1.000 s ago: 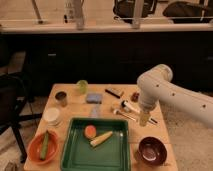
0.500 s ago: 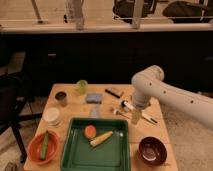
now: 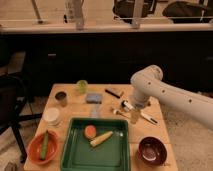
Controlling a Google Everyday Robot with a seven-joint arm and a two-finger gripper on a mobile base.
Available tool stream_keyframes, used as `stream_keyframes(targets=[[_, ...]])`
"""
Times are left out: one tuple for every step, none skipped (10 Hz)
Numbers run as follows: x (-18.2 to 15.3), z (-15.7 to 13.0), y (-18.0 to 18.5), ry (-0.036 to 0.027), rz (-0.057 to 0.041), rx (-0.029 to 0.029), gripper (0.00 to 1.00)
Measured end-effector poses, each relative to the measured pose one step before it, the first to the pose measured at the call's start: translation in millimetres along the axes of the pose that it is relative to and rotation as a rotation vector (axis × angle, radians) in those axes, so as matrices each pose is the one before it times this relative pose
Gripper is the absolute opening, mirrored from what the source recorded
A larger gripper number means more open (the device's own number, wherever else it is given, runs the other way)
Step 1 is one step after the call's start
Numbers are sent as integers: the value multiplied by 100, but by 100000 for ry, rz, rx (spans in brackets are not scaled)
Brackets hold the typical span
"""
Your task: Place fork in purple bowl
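Table (image 3: 75,107), wooden, with one white arm reaching in from the side.

- Gripper (image 3: 135,116): pointed down, over the table behind the tray's far corner. Whether it is open or closed cannot be told; nothing is seen hanging from it.
- Fork (image 3: 119,112): flat on the table, below the gripper on the sponge side. I cannot tell whether the two touch.
- White utensil (image 3: 142,114): dark-ended, lying slantwise under and past the gripper.
- Purple bowl (image 3: 152,150): near front corner, beside the tray, well apart from the fork; nothing seen inside.
- Green tray (image 3: 77,155): front centre, holding an orange round piece (image 3: 90,131) and a pale yellow piece (image 3: 101,138).
- Orange bowl (image 3: 34,152): opposite front corner, a green item inside.
- Back of the table: green cup (image 3: 82,86), dark cup (image 3: 61,98), blue sponge (image 3: 93,98), dark brush (image 3: 114,92).
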Motion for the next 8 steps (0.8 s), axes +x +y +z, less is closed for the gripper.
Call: stream_keyframes(targets=[[11, 3, 2, 6, 10, -6, 80], [12, 30, -1, -30, 75, -45, 80], [12, 36, -25, -138, 293, -82, 80], [-143, 381, -203, -616, 2972, -48, 80], [-1222, 736, -180, -720, 2553, -49, 80], [-798, 166, -44, -600, 1558, 31, 80], [-469, 167, -152, 156, 2668, 452, 80], [-441, 151, -173, -1013, 5639, 624, 80]])
